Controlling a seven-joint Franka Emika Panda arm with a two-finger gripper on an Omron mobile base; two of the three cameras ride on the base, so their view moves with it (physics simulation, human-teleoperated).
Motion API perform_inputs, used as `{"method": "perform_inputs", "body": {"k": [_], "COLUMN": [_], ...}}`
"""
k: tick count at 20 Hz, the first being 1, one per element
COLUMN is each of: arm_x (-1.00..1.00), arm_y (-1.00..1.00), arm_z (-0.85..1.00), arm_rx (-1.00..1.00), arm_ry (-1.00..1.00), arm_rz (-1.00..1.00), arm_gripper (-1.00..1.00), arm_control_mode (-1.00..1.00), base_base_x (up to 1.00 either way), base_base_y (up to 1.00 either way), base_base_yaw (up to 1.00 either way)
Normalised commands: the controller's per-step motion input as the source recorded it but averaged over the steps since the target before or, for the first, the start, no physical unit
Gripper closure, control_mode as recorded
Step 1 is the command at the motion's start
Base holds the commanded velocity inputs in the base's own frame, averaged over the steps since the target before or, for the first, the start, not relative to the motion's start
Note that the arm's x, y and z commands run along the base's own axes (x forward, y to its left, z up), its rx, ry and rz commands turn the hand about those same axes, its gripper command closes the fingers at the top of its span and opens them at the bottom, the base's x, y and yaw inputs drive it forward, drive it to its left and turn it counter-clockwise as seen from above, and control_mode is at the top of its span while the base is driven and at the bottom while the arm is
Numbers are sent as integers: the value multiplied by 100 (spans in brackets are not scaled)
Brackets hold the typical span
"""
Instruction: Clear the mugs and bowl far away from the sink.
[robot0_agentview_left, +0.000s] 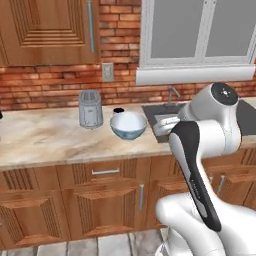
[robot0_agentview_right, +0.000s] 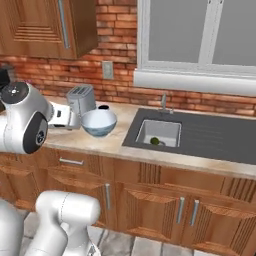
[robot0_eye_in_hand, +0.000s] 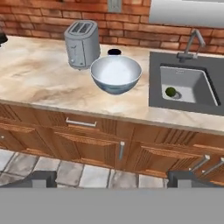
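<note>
Nearest the camera in the hand view, the claw hangs well back from the counter, above the floor tiles before the cabinet doors, its two tips wide apart and holding nothing.

On the counter the bowl stands just left of the sink, between it and the silver toaster, which is near its left side. Just behind the bowl, toward the brick wall, a dark-rimmed mug peeks over its far rim; whether it touches the bowl I cannot tell. A second mug I cannot make out. A small green thing lies in the basin, beneath the faucet.

By my judgement the task is barely begun: bowl and mug sit close by the sink, nothing gripped. What is left is everything, reaching in, taking each piece, and carrying it leftward along the bare counter beyond the toaster.
</note>
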Motion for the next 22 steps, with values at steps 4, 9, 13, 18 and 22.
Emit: {"method": "perform_inputs", "body": {"k": [4,9,13,18,22], "arm_x": [0,0,0,0,0], "arm_y": [0,0,0,0,0], "arm_z": [0,0,0,0,0], "arm_rx": [0,0,0,0,0], "arm_ry": [0,0,0,0,0], "arm_rz": [0,0,0,0,0], "arm_gripper": [-100,-100,-100,-100,-100], "arm_control_mode": [100,100,100,100,100], "base_base_x": [96,37,3,0,0], "base_base_y": [64,27,0,-5,-7], "base_base_yaw": [-24,-7,-2,-21,-33]}}
